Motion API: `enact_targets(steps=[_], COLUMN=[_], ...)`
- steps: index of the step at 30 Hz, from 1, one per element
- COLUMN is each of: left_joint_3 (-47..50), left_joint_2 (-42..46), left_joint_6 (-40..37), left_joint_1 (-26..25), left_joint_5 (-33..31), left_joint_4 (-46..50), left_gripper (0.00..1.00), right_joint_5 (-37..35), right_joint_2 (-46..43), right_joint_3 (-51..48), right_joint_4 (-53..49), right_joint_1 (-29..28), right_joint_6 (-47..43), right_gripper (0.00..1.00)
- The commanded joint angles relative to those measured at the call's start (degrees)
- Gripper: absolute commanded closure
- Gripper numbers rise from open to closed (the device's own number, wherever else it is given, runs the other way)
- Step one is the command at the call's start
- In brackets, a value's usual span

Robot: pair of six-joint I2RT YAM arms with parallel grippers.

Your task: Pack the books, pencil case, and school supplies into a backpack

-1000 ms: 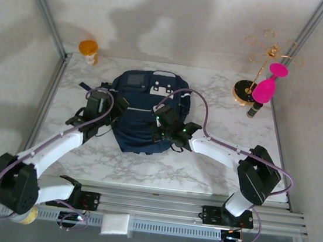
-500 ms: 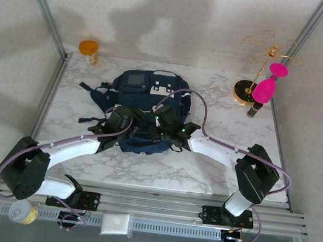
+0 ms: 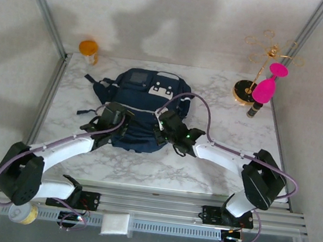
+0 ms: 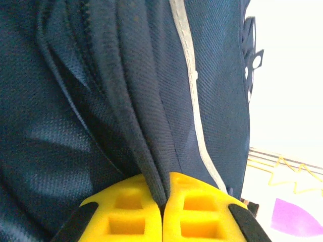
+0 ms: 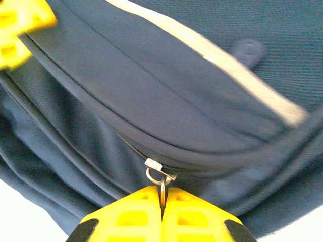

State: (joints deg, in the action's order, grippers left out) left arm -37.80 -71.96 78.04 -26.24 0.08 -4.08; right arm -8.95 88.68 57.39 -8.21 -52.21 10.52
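Now that the left tool (image 4: 162,214) has swung in from nine o'clock and clamped tight onto a fold of the large navy fabric backpack (image 3: 144,89), central on the white marbled desk (image 3: 203,167), the right tool (image 5: 161,214), pinching the small metal zipper pull (image 5: 160,175), is judged braced to run the zip.

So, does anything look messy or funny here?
Nothing spilled or broken. The backpack lies a bit crooked, its straps flopped out to the left, and its near edge is bunched where the left gripper pinches a fold.
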Motion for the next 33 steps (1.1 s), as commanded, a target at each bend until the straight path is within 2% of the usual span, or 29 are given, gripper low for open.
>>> enact_targets(steps=[1,5,8,13,14,15,16,18,20,23,26,30,33], left_joint_3=[1.13,0.14,-1.25,-5.40,-5.40,-4.76,-3.83,-1.71,0.10,3.21,3.72,1.99,-2.29], left_joint_2=[3.70,3.47,2.08,-0.86,-0.03,1.29,2.75,7.18,9.91,10.17,6.52,0.32,-5.08], left_joint_6=[-11.52,-19.58,-25.25,-30.23,-30.11,-28.88,-27.09,-22.89,-18.13,-8.87,-2.45,2.15,2.61], left_joint_1=[8.03,16.02,20.60,22.46,22.30,22.01,21.30,17.96,13.68,7.00,0.73,-3.88,-4.75], left_joint_5=[-6.85,1.38,4.48,7.21,8.95,11.11,12.57,12.35,10.60,8.16,2.77,-0.75,-3.53], left_joint_4=[5.91,7.60,8.38,10.42,9.91,8.91,7.74,5.53,4.12,-1.25,-4.50,-9.49,-6.40], left_gripper=[1.00,1.00,1.00,1.00,0.97,0.79,0.66,0.51,0.43,0.39,0.38,0.41,0.60], right_joint_5=[-2.52,-2.31,-2.32,0.64,1.37,1.74,1.66,2.32,2.75,3.37,5.03,5.83,5.51], right_joint_2=[-3.89,-5.98,-6.41,-3.48,-2.86,-2.48,-2.26,-1.57,-1.23,-1.58,-1.48,-1.26,-1.38], right_joint_3=[-2.45,-4.23,-4.29,-1.38,-0.87,-0.66,-0.84,-1.20,-1.75,-3.07,-2.09,-2.32,-3.34], right_joint_4=[-6.14,-3.66,-2.34,-0.48,-0.43,0.08,0.71,1.95,2.82,5.47,6.43,7.29,8.75], right_joint_1=[2.14,4.51,6.56,6.17,5.52,4.65,4.16,3.81,3.82,3.79,3.93,3.93,3.94], right_joint_6=[-4.44,-7.59,-9.34,-12.53,-13.05,-13.37,-13.42,-13.34,-13.40,-14.36,-15.04,-15.84,-16.44], right_gripper=[1.00,1.00,1.00,1.00,1.00,1.00,1.00,1.00,1.00,1.00,1.00,1.00,1.00])
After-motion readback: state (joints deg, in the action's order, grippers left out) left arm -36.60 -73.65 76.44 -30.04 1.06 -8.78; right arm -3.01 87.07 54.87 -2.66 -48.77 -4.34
